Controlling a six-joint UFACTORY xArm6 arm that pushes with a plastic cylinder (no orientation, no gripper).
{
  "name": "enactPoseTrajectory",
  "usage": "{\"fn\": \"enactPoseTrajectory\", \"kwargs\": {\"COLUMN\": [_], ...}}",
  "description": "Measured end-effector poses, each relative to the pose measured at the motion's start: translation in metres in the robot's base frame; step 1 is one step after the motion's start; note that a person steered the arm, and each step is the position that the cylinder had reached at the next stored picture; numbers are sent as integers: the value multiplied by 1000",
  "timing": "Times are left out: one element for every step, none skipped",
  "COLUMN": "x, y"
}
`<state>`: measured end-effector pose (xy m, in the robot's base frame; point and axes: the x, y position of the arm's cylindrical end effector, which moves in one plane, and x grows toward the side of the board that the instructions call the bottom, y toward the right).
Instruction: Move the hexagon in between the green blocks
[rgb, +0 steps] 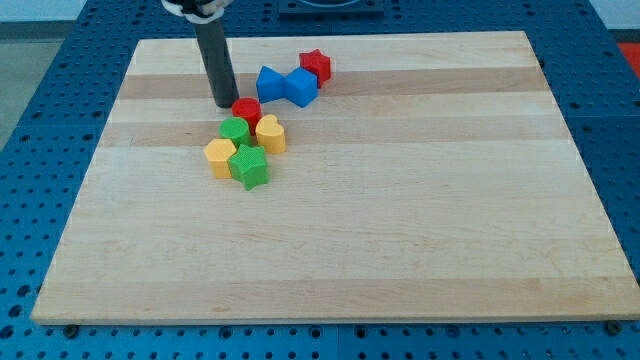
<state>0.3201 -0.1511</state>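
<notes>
Camera view: my tip (226, 104) (a bare rod, nothing to open or hold) sits just left of the red cylinder. Hexagon touches the green cylinder (235, 130); green star (249, 166) lies below, yellow heart (270, 133) beside. Pushing step not yet underway, I judge; next calls for moving down to the hexagon's left side, then a nudge right between the greens.

Bright, even light falls from above onto the pale wooden board (400, 200) I work over, with no strong glare on its grain. My dark rod throws only a faint, soft shadow near my tip (225, 104). The small coloured blocks cast short, diffuse shadows. Focus is sharp throughout; the blue perforated table (50, 120) shows no bending at the edges.
</notes>
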Motion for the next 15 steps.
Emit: {"fn": "enactPoseTrajectory", "kwargs": {"x": [-9,17,63,106,135,148,148,152,133,123,123,124,124,124,124], "y": [-7,-42,-63,-59,-37,-5,5,-42,-85,-85,-64,-36,-16,4,19]}}
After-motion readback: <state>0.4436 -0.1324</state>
